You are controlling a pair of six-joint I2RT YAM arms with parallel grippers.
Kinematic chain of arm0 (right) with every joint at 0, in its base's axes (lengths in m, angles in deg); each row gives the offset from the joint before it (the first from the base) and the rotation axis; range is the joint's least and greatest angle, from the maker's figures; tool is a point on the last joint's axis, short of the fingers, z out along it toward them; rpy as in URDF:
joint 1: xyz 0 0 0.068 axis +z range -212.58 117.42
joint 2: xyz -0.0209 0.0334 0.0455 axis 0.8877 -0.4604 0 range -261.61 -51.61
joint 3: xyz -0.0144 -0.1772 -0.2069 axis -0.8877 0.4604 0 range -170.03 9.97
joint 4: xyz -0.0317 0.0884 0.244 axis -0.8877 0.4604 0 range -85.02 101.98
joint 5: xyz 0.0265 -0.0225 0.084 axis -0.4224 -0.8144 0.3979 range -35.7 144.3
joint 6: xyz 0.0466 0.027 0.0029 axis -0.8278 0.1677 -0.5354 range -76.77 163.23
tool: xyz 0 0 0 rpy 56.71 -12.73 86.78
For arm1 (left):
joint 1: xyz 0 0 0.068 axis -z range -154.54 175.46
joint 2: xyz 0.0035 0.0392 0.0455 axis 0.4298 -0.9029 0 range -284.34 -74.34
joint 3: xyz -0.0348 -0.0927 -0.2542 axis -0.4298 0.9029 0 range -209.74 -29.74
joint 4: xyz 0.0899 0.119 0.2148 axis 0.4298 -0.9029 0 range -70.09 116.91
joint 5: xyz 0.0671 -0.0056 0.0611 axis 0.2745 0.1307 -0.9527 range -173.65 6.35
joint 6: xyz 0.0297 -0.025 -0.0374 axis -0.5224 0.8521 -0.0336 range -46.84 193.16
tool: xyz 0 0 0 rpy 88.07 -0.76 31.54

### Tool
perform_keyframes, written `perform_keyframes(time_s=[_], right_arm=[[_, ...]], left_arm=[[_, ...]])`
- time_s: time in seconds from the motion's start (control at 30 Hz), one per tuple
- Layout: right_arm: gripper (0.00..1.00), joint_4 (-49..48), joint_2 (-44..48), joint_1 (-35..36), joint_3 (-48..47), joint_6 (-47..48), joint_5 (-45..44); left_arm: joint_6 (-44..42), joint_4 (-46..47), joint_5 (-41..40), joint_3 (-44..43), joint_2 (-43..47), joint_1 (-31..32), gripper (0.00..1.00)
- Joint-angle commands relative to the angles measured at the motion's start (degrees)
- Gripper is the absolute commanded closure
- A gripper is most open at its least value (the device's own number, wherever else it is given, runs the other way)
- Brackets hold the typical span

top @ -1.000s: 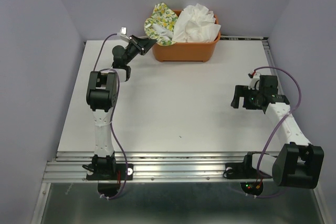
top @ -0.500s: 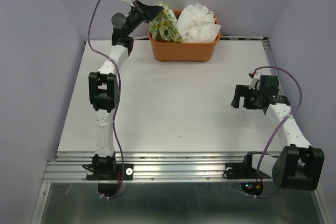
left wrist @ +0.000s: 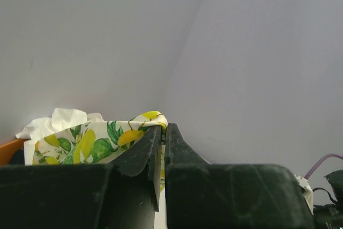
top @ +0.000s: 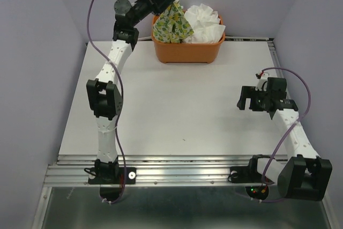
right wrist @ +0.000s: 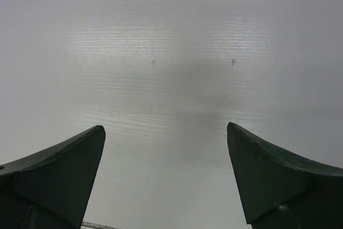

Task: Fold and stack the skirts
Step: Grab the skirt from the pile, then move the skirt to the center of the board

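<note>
Top external view: the lemon skirt (top: 174,25) is clamped in the left gripper (top: 170,4) above the far-edge basket (top: 187,53) for removal; the right gripper (top: 242,99) is set with jaws apart.

Lemon-print skirt (top: 174,24) hangs lifted over basket (top: 187,53); crinkly white skirt (top: 203,21) seemingly bunched inside

Lower part of white skirt (top: 203,21) — out of sight behind basket (top: 187,53) wall
</note>
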Motion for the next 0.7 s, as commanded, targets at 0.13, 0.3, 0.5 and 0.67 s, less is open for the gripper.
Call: perform_keyframes(time_s=[0.13, 0.3, 0.5, 0.67], right_arm=[[0.00, -1.2, 2.1, -0.4, -5.7, 1.3, 4.1], [0.00, -1.2, 1.1, -0.4, -8.9, 1.6, 8.0], [0.00, -1.6, 0.8, -0.4, -10.5, 2.2, 9.4], [0.00, 0.2, 1.1, -0.4, -10.4, 4.7, 9.1]], left_arm=[[-16.7, -18.2, 3.8, 3.3, 20.6, 4.6, 1.00], [-27.4, -29.8, 3.6, 4.3, 28.3, 6.4, 1.00], [-33.6, -45.0, 9.2, 8.7, 32.3, 6.9, 1.00], [-53.3, -67.5, 1.9, 14.4, 32.8, 9.0, 1.00]])
